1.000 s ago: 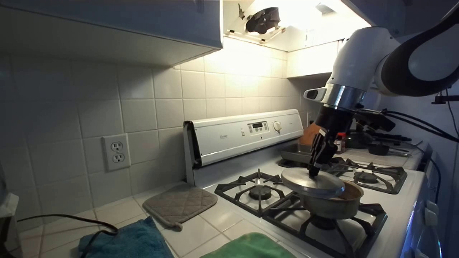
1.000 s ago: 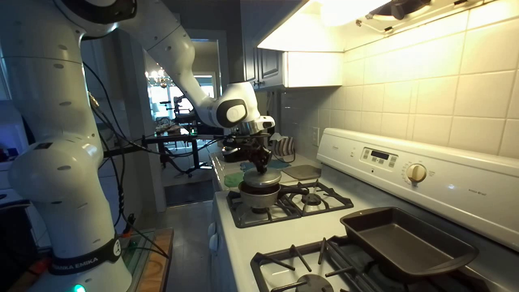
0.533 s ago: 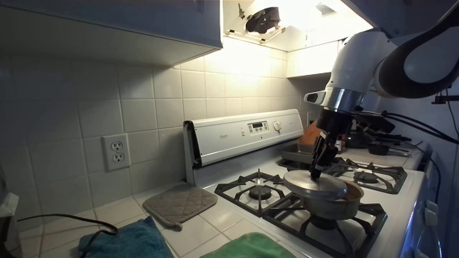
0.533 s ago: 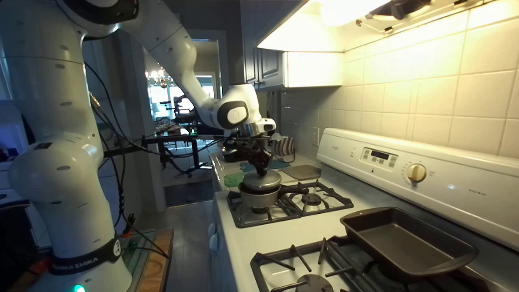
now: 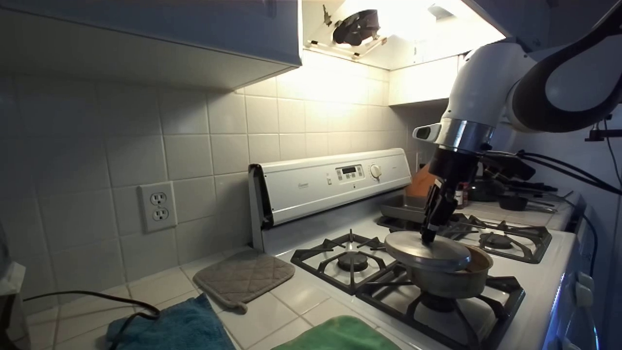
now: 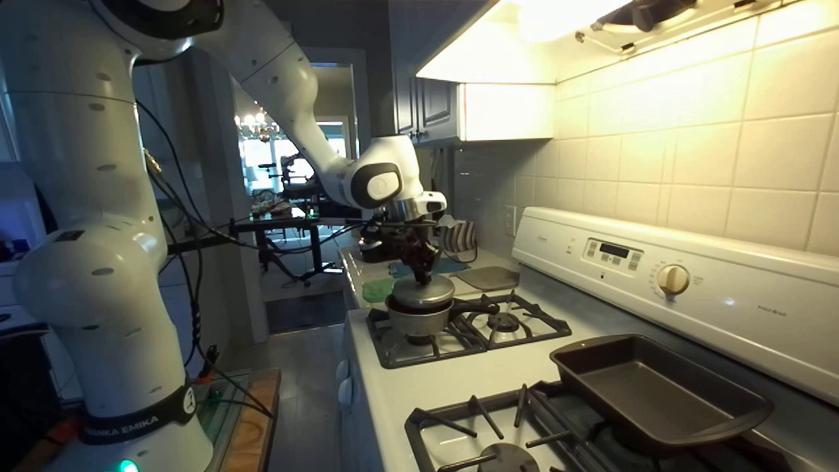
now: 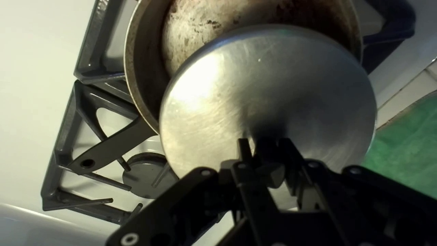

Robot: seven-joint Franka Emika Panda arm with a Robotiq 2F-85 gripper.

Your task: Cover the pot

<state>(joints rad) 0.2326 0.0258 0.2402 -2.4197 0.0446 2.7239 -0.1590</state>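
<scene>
Metal lid point(image 7: 307, 75) and gripper point(image 7: 265, 147) edged slightly lower and farther over the round metal pot point(image 5: 449, 286) since a second ago. Pot on burner grate point(image 7: 97, 37), at stovetop's point(image 6: 449, 380) front corner beside tiled counter point(image 5: 297, 294); lid off-centre, crescent open toward stovetop's front edge, rim contact unclear. Fingers point(image 7: 243, 150) clamped at lid's middle, presumably on its knob, hidden. Pot looks stiff, fairly light, likely to skid if bumped; hold by its flat handle point(image 7: 116, 147), aimed toward stovetop's back edge. Lid seems rigid, smooth, slippery at the rim, so centre grip fits. Outward: green cloth point(image 5: 340, 336) near counter's front edge, quilted potholder point(image 5: 247, 275) farther back, baking pan point(image 6: 655, 387) along stovetop's back edge
</scene>
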